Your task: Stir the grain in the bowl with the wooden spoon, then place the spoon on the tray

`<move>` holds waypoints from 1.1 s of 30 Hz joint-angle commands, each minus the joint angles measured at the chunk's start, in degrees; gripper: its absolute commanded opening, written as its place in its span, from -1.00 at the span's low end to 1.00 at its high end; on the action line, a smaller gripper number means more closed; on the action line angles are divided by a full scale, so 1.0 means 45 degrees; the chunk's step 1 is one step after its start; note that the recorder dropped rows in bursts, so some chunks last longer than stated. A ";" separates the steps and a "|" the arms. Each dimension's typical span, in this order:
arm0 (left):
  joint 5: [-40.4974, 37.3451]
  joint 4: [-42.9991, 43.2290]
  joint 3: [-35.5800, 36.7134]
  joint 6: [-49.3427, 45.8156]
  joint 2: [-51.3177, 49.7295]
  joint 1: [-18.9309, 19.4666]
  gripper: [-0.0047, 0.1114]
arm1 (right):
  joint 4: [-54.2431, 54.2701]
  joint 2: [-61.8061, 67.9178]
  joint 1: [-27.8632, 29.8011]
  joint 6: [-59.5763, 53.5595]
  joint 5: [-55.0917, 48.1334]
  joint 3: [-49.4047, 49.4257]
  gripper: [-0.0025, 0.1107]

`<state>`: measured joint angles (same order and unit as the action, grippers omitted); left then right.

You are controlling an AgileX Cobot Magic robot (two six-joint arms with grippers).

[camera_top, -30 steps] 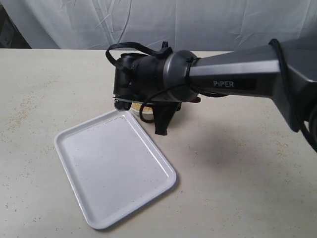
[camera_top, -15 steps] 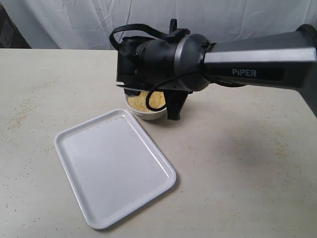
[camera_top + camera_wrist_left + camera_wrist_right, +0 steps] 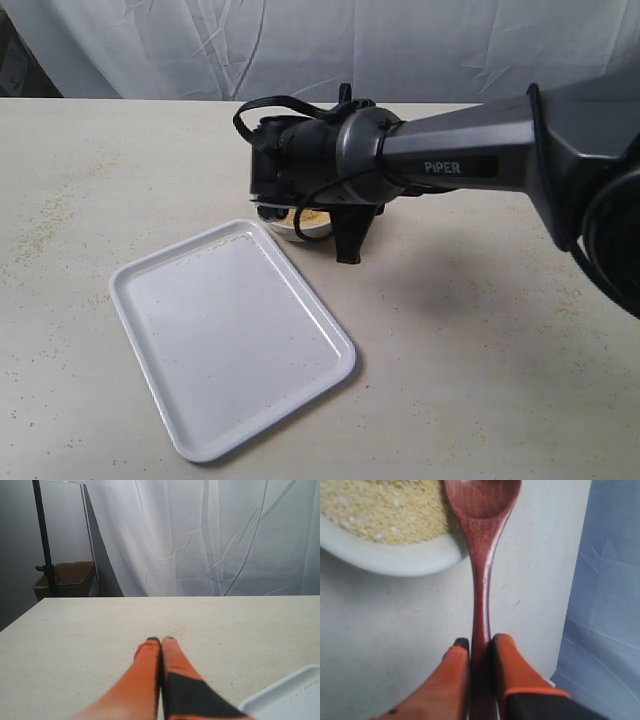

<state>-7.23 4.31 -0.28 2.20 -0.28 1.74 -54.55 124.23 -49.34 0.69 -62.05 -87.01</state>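
Observation:
The wooden spoon [image 3: 482,555] is dark reddish-brown, and my right gripper [image 3: 481,642] is shut on its slim handle. Its oval end lies over the rim of the white bowl [image 3: 395,560], at the edge of the yellow grain [image 3: 385,510]. In the exterior view the right arm's wrist hides most of the bowl [image 3: 300,232]; a sliver of grain [image 3: 310,217] shows under it. The white tray [image 3: 230,335] lies flat in front of the bowl, with nothing on it. My left gripper [image 3: 161,640] is shut on nothing, well above bare table, with a tray corner [image 3: 285,700] beside it.
Loose grains speckle the beige table [image 3: 60,220], mostly at the left. A white curtain [image 3: 320,45] hangs behind the table. In the left wrist view a cardboard box [image 3: 65,580] and a black stand [image 3: 42,535] sit beyond the table's far edge.
The right wrist rose off the bowl half a second ago, exposing the grain, and has now dropped back low over it, covering most of the bowl again.

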 commanded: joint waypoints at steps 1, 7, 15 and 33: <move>0.0001 -0.0039 0.0063 0.0056 0.0062 -0.0058 -0.91 | 0.0575 0.0062 -0.0028 0.0076 0.0420 -0.0054 -0.97; 0.0001 -0.0039 0.0063 0.0056 0.0062 -0.0058 -0.91 | 0.0718 0.0062 -0.0458 -0.0001 0.0376 -0.0054 -0.97; 0.0001 -0.0039 0.0063 0.0056 0.0062 -0.0058 -0.91 | 0.0805 -0.0776 -0.0769 -0.0001 -0.0084 -0.0054 -0.97; 0.0001 -0.0039 0.0063 0.0056 0.0062 -0.0058 -0.91 | 0.0339 -0.0989 0.0123 -0.0153 0.0064 -0.0054 -0.97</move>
<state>-7.23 4.31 -0.28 2.20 -0.28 1.74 -53.10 118.59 -50.53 0.00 -62.31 -87.01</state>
